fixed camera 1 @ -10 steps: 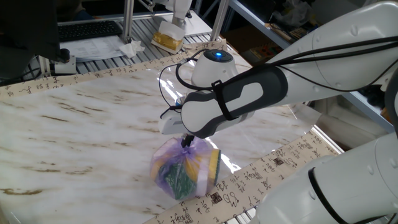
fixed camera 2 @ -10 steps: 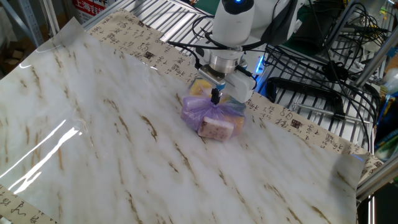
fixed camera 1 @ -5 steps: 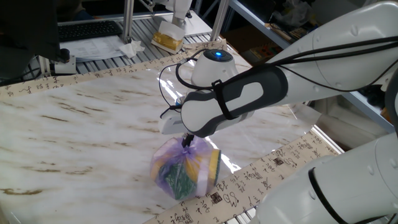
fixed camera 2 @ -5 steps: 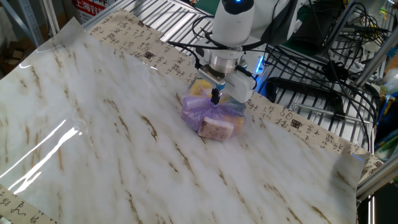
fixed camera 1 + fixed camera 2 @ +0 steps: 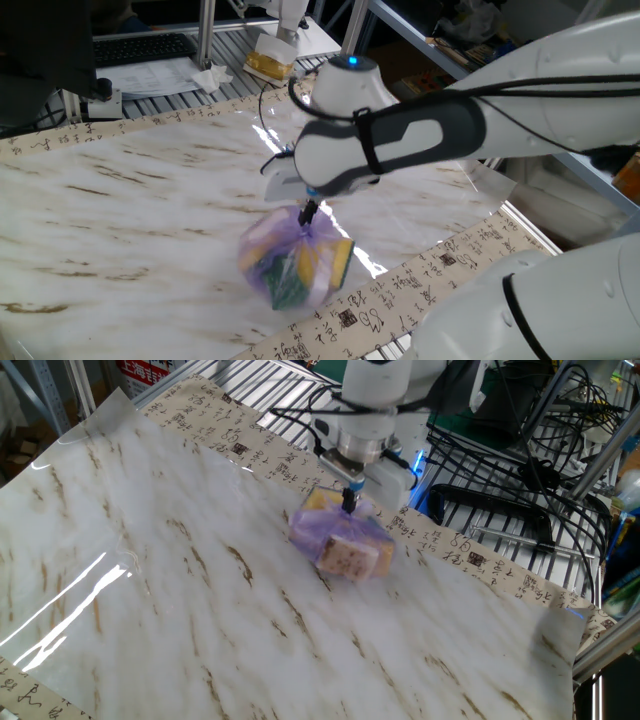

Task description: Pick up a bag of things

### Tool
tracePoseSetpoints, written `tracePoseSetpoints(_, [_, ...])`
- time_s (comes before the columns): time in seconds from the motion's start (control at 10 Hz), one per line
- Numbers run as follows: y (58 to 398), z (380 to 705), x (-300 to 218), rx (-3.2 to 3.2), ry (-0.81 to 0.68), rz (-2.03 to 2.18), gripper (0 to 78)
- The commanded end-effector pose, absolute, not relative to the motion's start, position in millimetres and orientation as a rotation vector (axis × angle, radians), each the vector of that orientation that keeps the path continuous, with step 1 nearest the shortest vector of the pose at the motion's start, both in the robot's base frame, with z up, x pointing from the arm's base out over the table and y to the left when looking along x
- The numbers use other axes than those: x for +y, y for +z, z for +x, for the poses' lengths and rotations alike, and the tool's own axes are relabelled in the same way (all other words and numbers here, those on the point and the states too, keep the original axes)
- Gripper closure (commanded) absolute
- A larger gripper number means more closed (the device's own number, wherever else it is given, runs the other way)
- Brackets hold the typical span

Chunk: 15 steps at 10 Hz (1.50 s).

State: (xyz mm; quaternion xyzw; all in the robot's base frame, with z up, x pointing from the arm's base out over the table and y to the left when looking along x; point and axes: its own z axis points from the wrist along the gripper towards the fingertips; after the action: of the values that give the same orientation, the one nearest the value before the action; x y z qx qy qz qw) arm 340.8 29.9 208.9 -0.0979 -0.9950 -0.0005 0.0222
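The bag of things (image 5: 290, 262) is a small translucent purple plastic bag with green, yellow and white items inside. It hangs blurred just above the marble-patterned table (image 5: 120, 220), near the front right edge. My gripper (image 5: 309, 211) is shut on the knot at the bag's top and stands straight over it. In the other fixed view the bag (image 5: 340, 544) hangs under the gripper (image 5: 350, 501) near the table's far edge.
A border strip with printed characters (image 5: 420, 280) runs along the table edges. A yellow block (image 5: 270, 62) and a keyboard (image 5: 140, 48) lie behind the table. A metal grid rack (image 5: 500, 510) and cables stand beside the table's far edge.
The gripper has risen with the knot held, and the bag has lifted off the table; it shows motion blur now.
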Motion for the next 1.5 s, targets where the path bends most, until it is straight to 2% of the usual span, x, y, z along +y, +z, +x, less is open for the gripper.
tracePoseSetpoints(0.1, [229, 352, 25, -3.06, 0.03, -0.288, 76.4])
tracePoseSetpoints(0.5, [252, 393, 15, -3.055, 0.029, -0.253, 76.4])
tracePoseSetpoints(0.9, [255, 424, 8, -3.072, 0.024, -0.245, 76.4])
tracePoseSetpoints(1.5, [262, 448, -3, -3.086, 0.023, -0.219, 76.4])
